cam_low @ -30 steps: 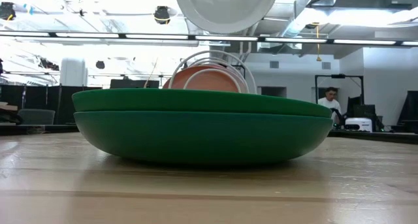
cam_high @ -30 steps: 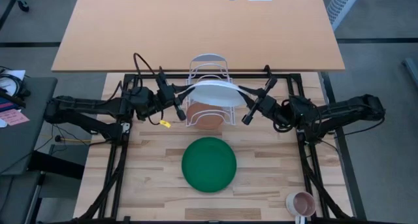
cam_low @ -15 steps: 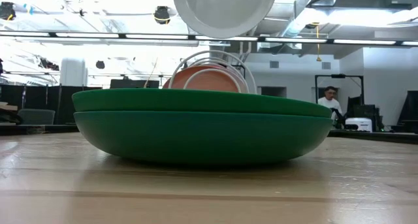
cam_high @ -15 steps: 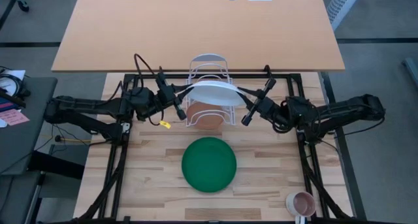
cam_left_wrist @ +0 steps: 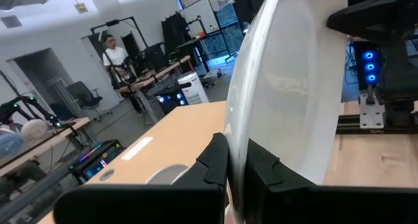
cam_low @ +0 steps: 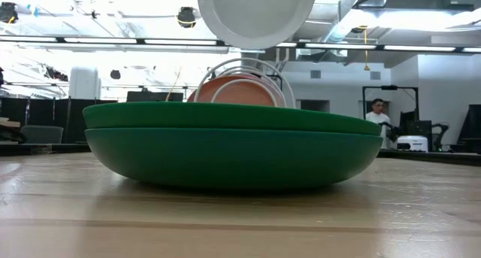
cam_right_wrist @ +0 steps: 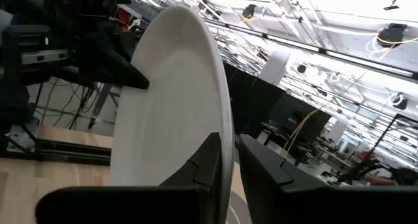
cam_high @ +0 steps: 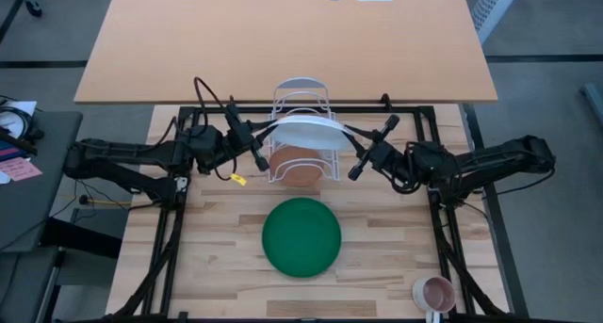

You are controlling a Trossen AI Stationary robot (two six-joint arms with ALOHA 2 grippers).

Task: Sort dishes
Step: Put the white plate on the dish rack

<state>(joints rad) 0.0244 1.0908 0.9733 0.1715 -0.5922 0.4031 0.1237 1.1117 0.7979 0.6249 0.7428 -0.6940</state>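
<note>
We hold the white plate (cam_high: 305,133) in the air above the rack (cam_high: 300,97), the left gripper (cam_high: 263,142) clenched on its left rim and the right gripper (cam_high: 352,150) clenched on its right rim. We judge the plate rigid, smooth, slippery and breakable; grip the rim edges squarely. The green plate (cam_high: 301,236) lies on the near table.

Both arms reach to the table middle, grippers facing each other.
The left gripper (cam_high: 258,159) comes from 9 o'clock, fingers closed tight; the right gripper (cam_high: 355,165) comes from 3 o'clock, fingers narrowly apart, both raised.
</note>
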